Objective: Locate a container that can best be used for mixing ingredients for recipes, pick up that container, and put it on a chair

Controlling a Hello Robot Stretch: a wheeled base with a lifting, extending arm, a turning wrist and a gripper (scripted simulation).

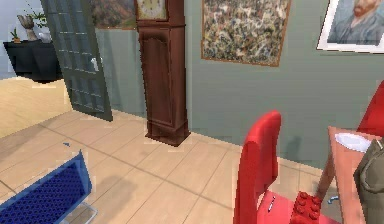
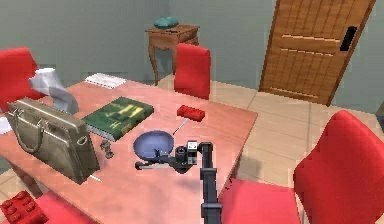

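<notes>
While the arm (image 2: 208, 192) comes up from the arm side view's bottom edge, the gripper (image 2: 170, 160) lies at the near rim of 1 blue bowl (image 2: 150, 146). The bowl stands on the reddish wooden table (image 2: 228, 125), toward its near edge. Since the bowl rests on the tabletop right at the fingers, it cannot be told whether the gripper holds anything.

Also on the table are:
- 1 tan bag (image 2: 48, 135)
- 1 green book (image 2: 118, 115)
- 1 small red toy brick (image 2: 188, 110)
- 1 white stack of papers (image 2: 105, 81)
- 1 white object (image 2: 55, 88) behind the bag

Around the table stand 4 red chairs (image 2: 193, 68): 1 at the far side, 1 at the upper left, 1 at the right and 1 at the lower left. A red toy brick lies on the chair in the bottom left corner.

Beyond the table are 1 small side table (image 2: 170, 40) with 1 teal object (image 2: 165, 22) on it, and 1 wooden door (image 2: 315, 45).

In the forward view, 1 grandfather clock (image 1: 163, 70) stands against the grey-green wall, and 3 pictures (image 1: 245, 30) hang there. Left of the clock is 1 glazed grey door (image 1: 78, 60).
</notes>
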